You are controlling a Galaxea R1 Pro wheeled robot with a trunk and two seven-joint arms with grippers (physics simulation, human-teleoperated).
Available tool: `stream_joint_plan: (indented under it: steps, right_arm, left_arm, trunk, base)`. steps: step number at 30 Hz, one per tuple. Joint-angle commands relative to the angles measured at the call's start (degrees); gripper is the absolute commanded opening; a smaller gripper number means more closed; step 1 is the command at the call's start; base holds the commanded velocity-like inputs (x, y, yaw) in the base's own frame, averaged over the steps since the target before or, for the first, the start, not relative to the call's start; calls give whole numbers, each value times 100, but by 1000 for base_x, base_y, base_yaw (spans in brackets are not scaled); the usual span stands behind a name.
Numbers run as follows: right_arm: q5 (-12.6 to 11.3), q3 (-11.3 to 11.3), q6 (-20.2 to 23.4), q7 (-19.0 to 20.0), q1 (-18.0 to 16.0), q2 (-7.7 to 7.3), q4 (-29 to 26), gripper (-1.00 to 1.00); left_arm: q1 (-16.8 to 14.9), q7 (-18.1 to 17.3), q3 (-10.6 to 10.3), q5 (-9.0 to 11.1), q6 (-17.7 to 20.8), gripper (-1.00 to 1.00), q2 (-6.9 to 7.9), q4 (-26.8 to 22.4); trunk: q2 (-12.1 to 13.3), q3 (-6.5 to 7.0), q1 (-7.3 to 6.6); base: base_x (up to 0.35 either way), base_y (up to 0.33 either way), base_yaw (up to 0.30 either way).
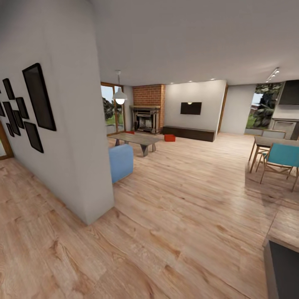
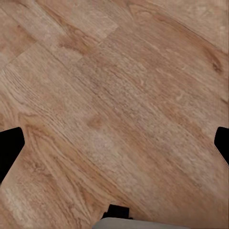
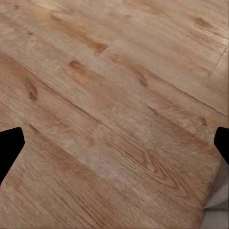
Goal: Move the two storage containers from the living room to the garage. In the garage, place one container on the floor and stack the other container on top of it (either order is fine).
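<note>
Currently both tools spread apart and empty: left tool with dark fingertips at opposite edges of its wrist view, nothing but wood-plank floor between; right tool likewise, fingertips wide, bare planks beneath. Outward, head view: still far from goal. One storage container visible as a small orange-red box on the floor just in front of the long dark cabinet, beyond the low surface; a second orange-red patch near the fireplace, probably the other container, too small to confirm. Risks judged from here: clipping the wall corner close on the left when driving forward; brushing the blue sofa end or the low surface on approach; dining chairs and dark unit narrowing the right side. Possible misgrasp later on low thin walls if approached off-centre.
</note>
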Motion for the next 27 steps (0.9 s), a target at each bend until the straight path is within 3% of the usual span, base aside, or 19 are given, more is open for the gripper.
stream_joint_plan:
  steps: [1,27]
  right_arm:
    - [9,7,-4,-17,2,-1,-9,100]
    - [8,10,-4,-17,2,-1,-9,100]
  left_arm:
    - [-3,0,-14,35,-19,100,-1,4]
    - [-3,0,-14,35,-19,100,-11,4]
  trunk:
    - [-3,-5,4]
    - [-3,-5,4]
  base:
    - [325,0,0]
    - [325,0,0]
